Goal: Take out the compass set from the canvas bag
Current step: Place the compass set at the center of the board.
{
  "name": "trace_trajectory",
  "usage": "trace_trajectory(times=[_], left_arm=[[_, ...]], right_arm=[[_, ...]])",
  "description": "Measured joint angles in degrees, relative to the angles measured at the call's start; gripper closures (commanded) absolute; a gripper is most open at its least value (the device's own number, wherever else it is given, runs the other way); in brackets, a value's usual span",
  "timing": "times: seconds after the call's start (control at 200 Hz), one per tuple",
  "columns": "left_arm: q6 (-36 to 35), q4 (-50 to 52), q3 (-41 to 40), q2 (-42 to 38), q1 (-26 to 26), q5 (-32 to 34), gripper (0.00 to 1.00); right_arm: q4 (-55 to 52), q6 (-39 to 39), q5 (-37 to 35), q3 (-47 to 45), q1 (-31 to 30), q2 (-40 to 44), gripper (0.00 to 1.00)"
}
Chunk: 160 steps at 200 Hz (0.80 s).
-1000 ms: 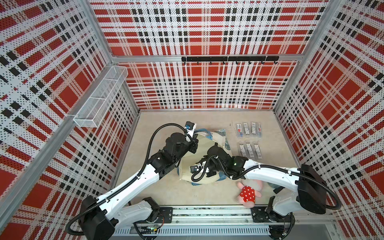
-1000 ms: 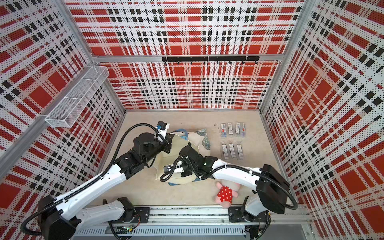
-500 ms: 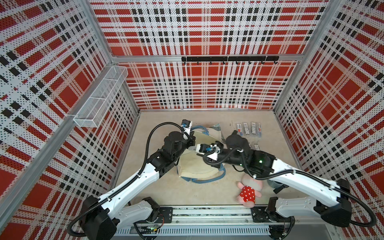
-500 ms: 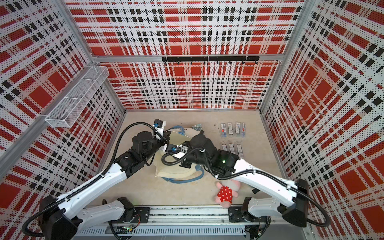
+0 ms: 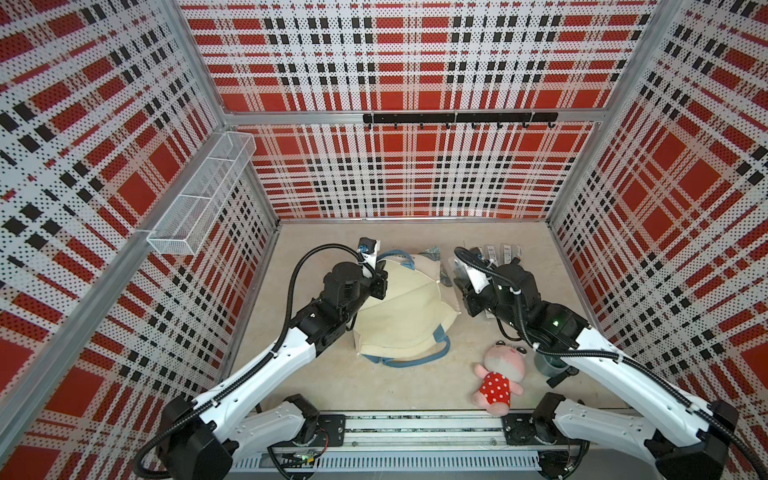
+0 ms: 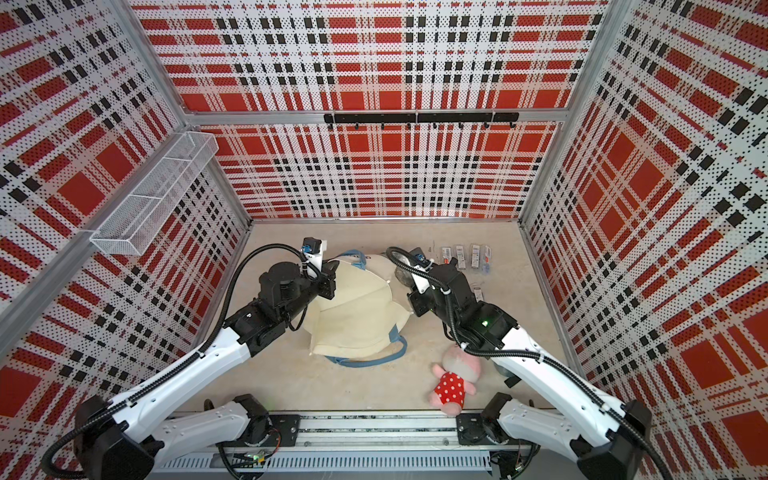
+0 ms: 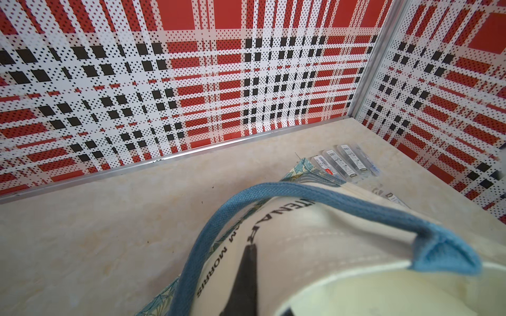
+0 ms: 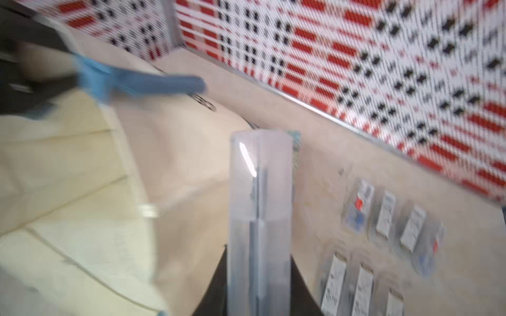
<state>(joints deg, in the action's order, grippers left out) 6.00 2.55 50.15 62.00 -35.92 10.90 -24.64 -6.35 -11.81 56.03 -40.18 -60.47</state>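
Nearly done, op. Your right pincer [image 8: 259, 287] is clamped on the compass set [image 8: 260, 191], a long clear case. It's out of the canvas bag [image 5: 407, 316], held above the surface [image 5: 374, 386] just beside the bag, near the laid-out packs [image 8: 386, 216]. Your left pincer [image 5: 378, 284] is clenched on the bag's rim by the blue strap [image 7: 273, 191], propping the mouth up. Left to do, I'd judge: set the case down w/ the packs, let go, drop the bag edge.

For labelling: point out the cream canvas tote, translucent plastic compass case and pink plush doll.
Canvas tote [image 5: 399, 307], a top view, side panel.
Compass case [image 8: 260, 224], right wrist view, mid-body.
Plush doll [image 5: 494, 386], a top view, dress.
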Motion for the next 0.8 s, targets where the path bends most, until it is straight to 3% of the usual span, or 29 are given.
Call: trace_trajectory(times=[0.19,0.371,0.466,0.621,0.802], left_arm=[[0.0,0.0,-0.4,-0.1,0.0,-0.5,1.00],[0.0,-0.5,-1.0,-0.4,0.3,-1.4,1.00],[0.0,-0.5,-1.0,-0.5,0.4,-1.6,1.00],[0.0,-0.5,-1.1,-0.7,0.5,-1.7,1.00],[0.0,-0.8,-1.5,-0.9,0.5,-1.9,1.00]], right_arm=[[2.6,-9.1,2.0,-8.0,11.3,-9.5,1.00],[5.4,-12.0,3.0,-8.8,13.1,-24.0,0.99],[6.0,-12.4,2.5,-8.1,13.3,-28.4,0.92],[6.1,-12.8,-0.4,-6.2,13.6,-30.6,0.71],[6.8,-12.7,-3.5,-5.9,13.6,-31.0,0.64]])
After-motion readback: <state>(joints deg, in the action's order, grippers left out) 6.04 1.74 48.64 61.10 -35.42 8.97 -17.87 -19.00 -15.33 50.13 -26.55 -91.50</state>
